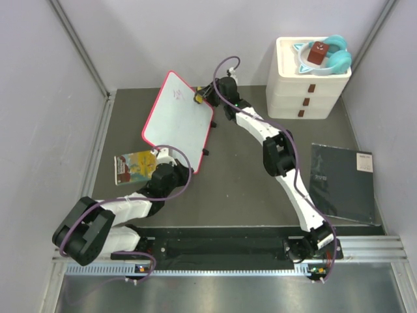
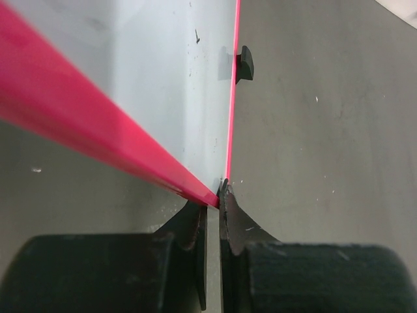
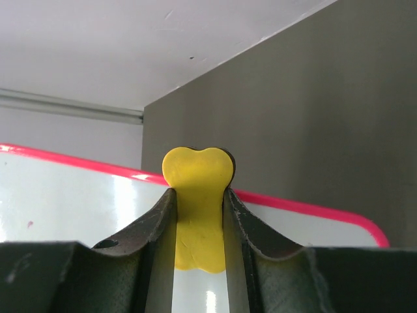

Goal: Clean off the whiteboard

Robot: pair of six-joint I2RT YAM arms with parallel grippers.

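The whiteboard [image 1: 177,120], white with a red-pink frame and small black clips [image 1: 206,152] on its right edge, lies skewed at the table's middle left. A faint red mark [image 1: 176,94] shows near its far end. My left gripper [image 1: 186,168] is shut on the board's near corner, seen in the left wrist view [image 2: 219,193] with the board [image 2: 176,85] stretching away. My right gripper [image 1: 201,96] is shut on a yellow bone-shaped eraser [image 3: 197,189] over the board's far right corner [image 3: 78,202].
A white drawer unit [image 1: 303,98] stands at the back right with teal headphones [image 1: 335,55] and a red-brown block on top. A dark grey sheet [image 1: 342,182] lies at the right. A colourful booklet [image 1: 133,166] lies left of the board. Grey walls close in on both sides.
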